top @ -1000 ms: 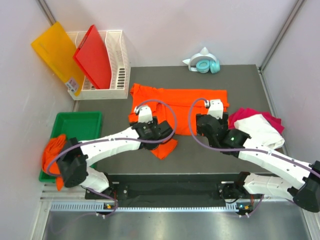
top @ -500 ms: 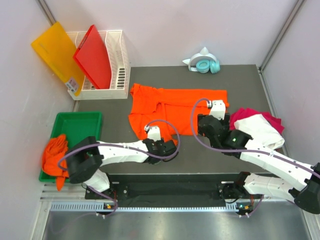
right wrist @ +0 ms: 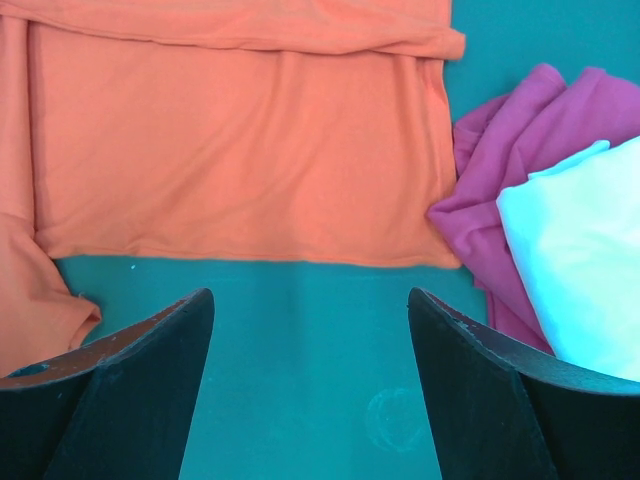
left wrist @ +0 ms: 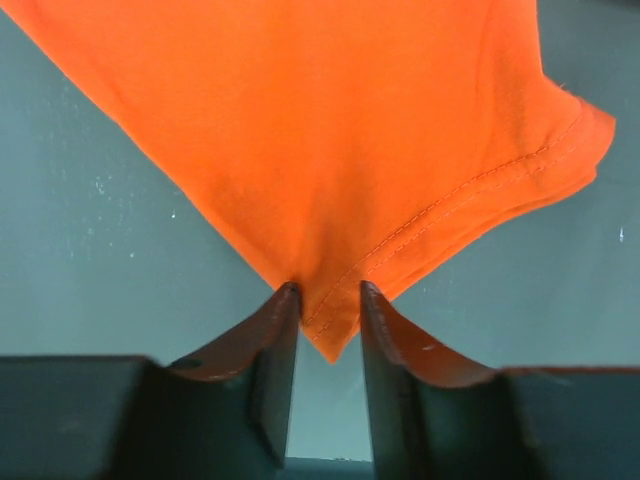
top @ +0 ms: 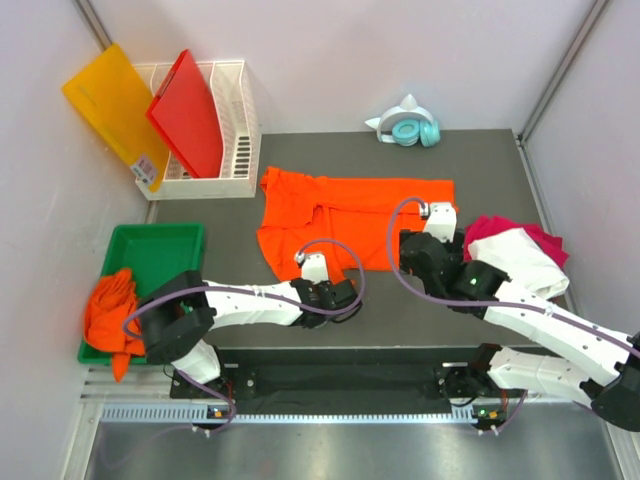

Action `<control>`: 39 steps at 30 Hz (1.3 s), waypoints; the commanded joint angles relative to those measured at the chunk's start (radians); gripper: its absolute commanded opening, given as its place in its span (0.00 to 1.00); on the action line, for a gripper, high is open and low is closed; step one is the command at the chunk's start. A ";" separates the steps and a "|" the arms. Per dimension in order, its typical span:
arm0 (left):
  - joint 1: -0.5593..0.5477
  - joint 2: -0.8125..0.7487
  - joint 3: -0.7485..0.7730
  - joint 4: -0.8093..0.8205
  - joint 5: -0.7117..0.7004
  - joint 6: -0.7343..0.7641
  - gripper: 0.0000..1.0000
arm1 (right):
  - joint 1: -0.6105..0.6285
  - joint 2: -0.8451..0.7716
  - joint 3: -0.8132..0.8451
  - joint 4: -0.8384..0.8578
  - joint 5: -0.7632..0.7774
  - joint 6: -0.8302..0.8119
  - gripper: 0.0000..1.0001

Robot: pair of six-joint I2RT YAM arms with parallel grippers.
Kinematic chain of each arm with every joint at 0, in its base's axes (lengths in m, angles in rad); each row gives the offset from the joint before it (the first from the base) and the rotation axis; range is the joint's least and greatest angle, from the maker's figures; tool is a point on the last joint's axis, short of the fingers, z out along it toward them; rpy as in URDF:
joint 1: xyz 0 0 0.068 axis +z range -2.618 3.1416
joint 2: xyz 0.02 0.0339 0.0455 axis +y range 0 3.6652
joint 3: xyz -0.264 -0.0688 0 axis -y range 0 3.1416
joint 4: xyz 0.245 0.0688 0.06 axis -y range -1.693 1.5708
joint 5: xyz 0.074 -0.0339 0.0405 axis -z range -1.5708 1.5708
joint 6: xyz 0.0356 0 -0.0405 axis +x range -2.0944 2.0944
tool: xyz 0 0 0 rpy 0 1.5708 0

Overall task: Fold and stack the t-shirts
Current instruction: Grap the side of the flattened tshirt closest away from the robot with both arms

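Fingers (left wrist: pixel 278 340) of left gripper (left wrist: pixel 330 292): narrowly parted astride the pointed near corner of the spread orange t-shirt (left wrist: pixel 330 130), cloth touching both inner faces, a sliver of table (left wrist: pixel 100 250) showing between them; by the look of that gap, not clamped firm. Fingers (right wrist: pixel 150 350) of right gripper (right wrist: pixel 310 300): wide apart, nothing between, hovering over table surface just short of the same shirt's near hem.

Spread orange t-shirt: centre of table, far edge folded over, lying as a broad band. Step in hand, as judged: seizing the near-left corner for the next fold. For a clean result:
- Close fully on the stitched hem, taking both layers if doubled.
- Lift only enough to clear the surface.
- Carry straight toward the far edge without dragging the body of the shirt.
- Bring the right gripper to the opposite near corner to keep the edge level.

White basket (top: pixel 240 160), far left: red board (top: pixel 188 110) upright inside; yellow-orange board (top: pixel 110 100) leaning at its left side, inside or outside unclear.

Green tray (top: pixel 165 245), near left: crumpled orange t-shirt (top: pixel 108 305) draped over its near-left rim.

Magenta-pink t-shirt (top: pixel 545 238) with white t-shirt (top: pixel 510 255) on top: loose heap at right of table, beside the right arm.

Teal headphones (top: pixel 405 128): far edge, apart from all cloth.
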 commanded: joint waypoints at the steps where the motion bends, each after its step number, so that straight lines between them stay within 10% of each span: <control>1: -0.005 -0.035 -0.002 0.024 0.004 -0.036 0.31 | -0.002 -0.004 0.002 0.000 0.016 0.014 0.79; 9: -0.007 -0.012 -0.003 0.034 0.034 -0.028 0.31 | -0.002 0.016 -0.001 0.016 0.011 0.014 0.79; 13: -0.007 0.005 -0.018 0.036 0.070 -0.043 0.00 | -0.004 0.028 -0.004 0.013 0.012 0.025 0.79; 39: -0.005 -0.193 -0.012 -0.243 -0.131 -0.074 0.00 | -0.335 0.185 -0.162 0.053 -0.218 0.241 0.76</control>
